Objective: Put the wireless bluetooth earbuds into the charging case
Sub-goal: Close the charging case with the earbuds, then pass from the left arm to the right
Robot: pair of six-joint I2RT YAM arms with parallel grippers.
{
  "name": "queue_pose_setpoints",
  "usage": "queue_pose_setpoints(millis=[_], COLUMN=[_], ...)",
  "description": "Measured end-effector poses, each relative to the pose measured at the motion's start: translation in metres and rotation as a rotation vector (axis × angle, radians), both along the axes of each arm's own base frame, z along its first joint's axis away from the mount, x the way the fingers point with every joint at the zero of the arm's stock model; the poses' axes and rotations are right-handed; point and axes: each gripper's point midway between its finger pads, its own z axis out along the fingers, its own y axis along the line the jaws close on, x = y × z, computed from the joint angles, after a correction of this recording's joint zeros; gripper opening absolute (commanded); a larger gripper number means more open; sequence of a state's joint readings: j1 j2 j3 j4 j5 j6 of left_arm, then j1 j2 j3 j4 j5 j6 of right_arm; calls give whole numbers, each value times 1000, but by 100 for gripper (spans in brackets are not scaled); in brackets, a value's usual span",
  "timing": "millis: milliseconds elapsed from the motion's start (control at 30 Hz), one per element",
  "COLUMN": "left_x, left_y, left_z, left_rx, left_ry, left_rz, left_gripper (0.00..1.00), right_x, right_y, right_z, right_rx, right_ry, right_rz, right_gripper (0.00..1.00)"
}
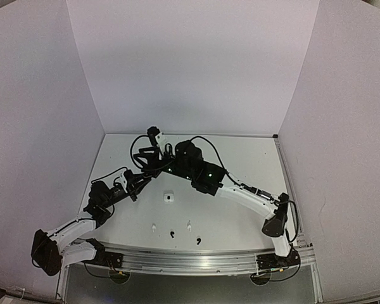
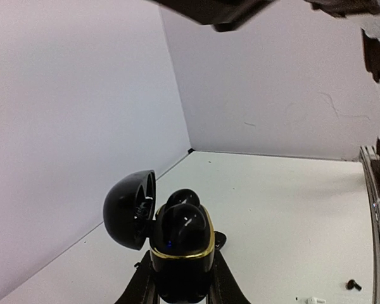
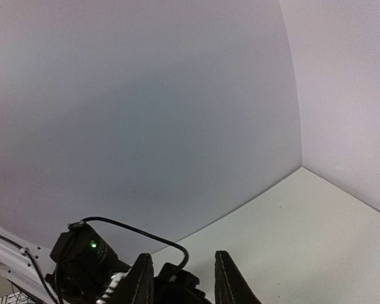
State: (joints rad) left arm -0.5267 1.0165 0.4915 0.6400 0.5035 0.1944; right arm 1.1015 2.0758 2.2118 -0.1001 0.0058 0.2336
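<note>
wireless bluetooth earbuds (image 1: 171,234): four lie loose on the table (image 1: 133,218) near its front edge, two white and two black. a black charging case (image 2: 180,244), its lid (image 2: 130,209) swung open, is pinched in the left gripper (image 2: 180,275). dark rounded shapes sit in its wells, probably one black pair seated, though this cannot be confirmed. a small white case (image 1: 169,198) stands on the table just behind the loose four, its contents too small to tell. most of the job looks unfinished. the right gripper (image 3: 182,256) has its fingers spread with nothing between them. both grippers are well apart from the loose earbuds.
</note>
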Motion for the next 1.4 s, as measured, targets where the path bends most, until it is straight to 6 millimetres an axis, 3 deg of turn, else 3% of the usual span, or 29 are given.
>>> queue_pose_setpoints(millis=[167,400,600,767,967,1033,1233,1400], left_x=[-16,-18,-9,-9,-3,-1,-4,-13], left_y=[-10,-15,-16,-17,-14,-11,-12,-16], left_z=[-13,-11,-28,-23,-12,-6,11,24], left_rx=[118,161,190,167,100,52,-131,-190], left_ry=[-112,-176,-86,-54,32,97,344,427], left_rz=[-102,-137,-122,-123,-113,-122,-220,-296], left_gripper=[0,0,0,0,0,0,0,0], right_x=[15,13,3,-4,-15,-14,15,12], right_y=[-13,-18,-22,-28,-42,-50,-89,-89], right_z=[-37,-96,-121,-116,-99,-88,-65,-61], right_rx=[-136,-287,-344,-346,-333,-306,-244,-222], right_ry=[78,167,212,213,222,247,282,308], right_rz=[-109,-114,-66,-45,11,43,74,169], right_gripper=[30,30,31,34,63,68,69,61])
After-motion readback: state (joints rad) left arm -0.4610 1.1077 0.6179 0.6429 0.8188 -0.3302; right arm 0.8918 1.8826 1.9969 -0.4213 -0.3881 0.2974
